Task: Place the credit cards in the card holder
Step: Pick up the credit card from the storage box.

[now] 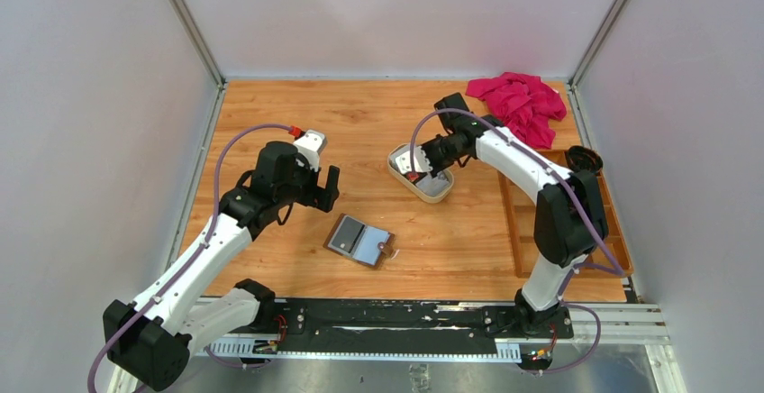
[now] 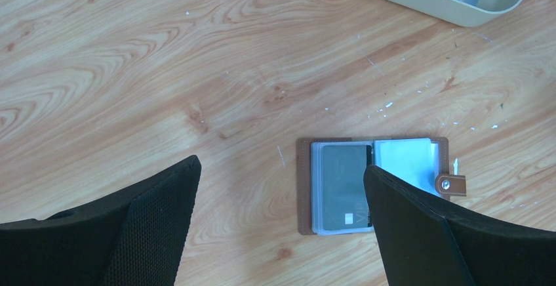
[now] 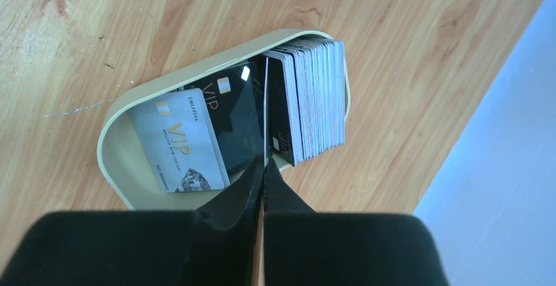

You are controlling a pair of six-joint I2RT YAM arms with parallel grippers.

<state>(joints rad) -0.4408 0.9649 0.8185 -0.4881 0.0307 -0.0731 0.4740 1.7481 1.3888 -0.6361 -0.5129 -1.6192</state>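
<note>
The brown card holder (image 1: 360, 241) lies open on the table, with a grey card (image 2: 341, 181) in its left clear pocket. My left gripper (image 1: 320, 184) is open and empty above the table, its right finger over the holder's (image 2: 305, 187) right half. The cream tray (image 1: 441, 193) holds a stack of credit cards (image 3: 318, 96) on edge, a grey VIP card (image 3: 180, 142) and a dark card (image 3: 233, 115). My right gripper (image 3: 264, 164) is over the tray (image 3: 118, 168), shut on a thin card (image 3: 265, 102) seen edge-on.
A pink cloth (image 1: 522, 105) lies at the back right. A wooden compartment box (image 1: 532, 231) stands along the right edge with a black round object (image 1: 586, 157) at its far end. The tray's rim (image 2: 426, 4) shows at the top of the left wrist view.
</note>
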